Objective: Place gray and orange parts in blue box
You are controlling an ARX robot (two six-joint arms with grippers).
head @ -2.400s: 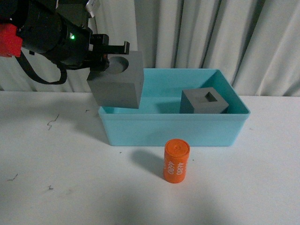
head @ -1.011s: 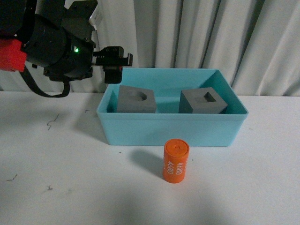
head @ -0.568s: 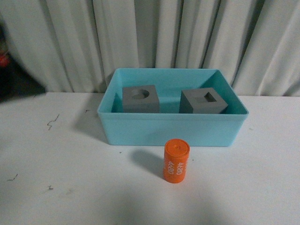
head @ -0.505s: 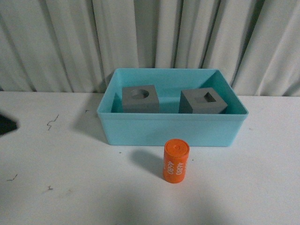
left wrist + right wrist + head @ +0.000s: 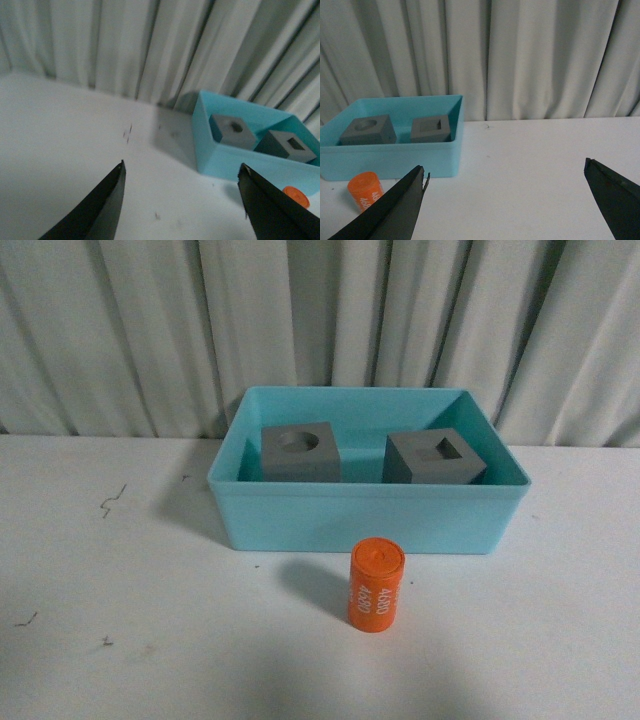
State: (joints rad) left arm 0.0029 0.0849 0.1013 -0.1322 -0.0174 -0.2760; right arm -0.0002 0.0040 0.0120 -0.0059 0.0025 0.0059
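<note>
The blue box (image 5: 368,510) stands at the back middle of the white table. Inside it sit two gray cubes: one with a round recess (image 5: 300,452) on the left, one with a square recess (image 5: 434,459) on the right. The orange cylinder (image 5: 375,584) with white digits stands upright on the table just in front of the box. Neither arm shows in the front view. My left gripper (image 5: 182,172) is open over bare table, left of the box (image 5: 235,159). My right gripper (image 5: 506,167) is open over bare table, right of the box (image 5: 395,160) and the cylinder (image 5: 365,190).
A pleated white curtain (image 5: 320,320) hangs right behind the table. Small dark marks (image 5: 110,502) dot the table's left side.
The left gripper let go of the round-recess cube, which now rests in the box. The left arm then drew back to the left, out of the front view.
</note>
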